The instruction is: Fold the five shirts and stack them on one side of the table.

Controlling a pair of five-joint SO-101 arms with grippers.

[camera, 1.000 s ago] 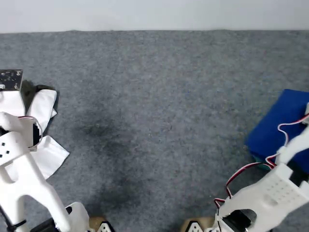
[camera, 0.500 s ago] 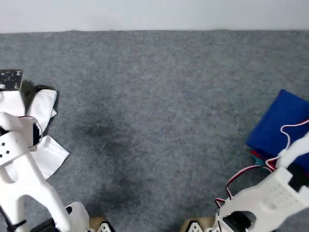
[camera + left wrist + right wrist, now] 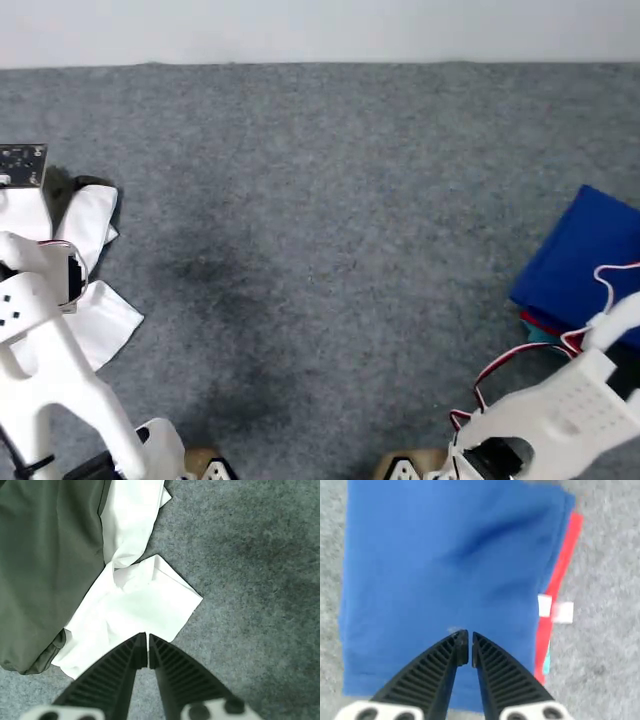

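Over at the right edge of the grey felt-like table (image 3: 340, 180), a neatly folded royal-blue cotton shirt (image 3: 445, 555) tops the stack. A folded red shirt (image 3: 560, 570) peeks out beneath it, and a sliver of teal fabric (image 3: 546, 662) shows lower still. A small white sewn-in label (image 3: 555, 608) sticks out at the red shirt's edge (its print is too blurred to read). The right gripper (image 3: 469, 641) hangs directly over the blue shirt, jaws pressed together with nothing between them. At the table's left edge, a crumpled white shirt (image 3: 140, 605) lies against a dark green garment (image 3: 45, 565). The left gripper (image 3: 148, 646) hovers over the white shirt's hem, jaws closed and empty.
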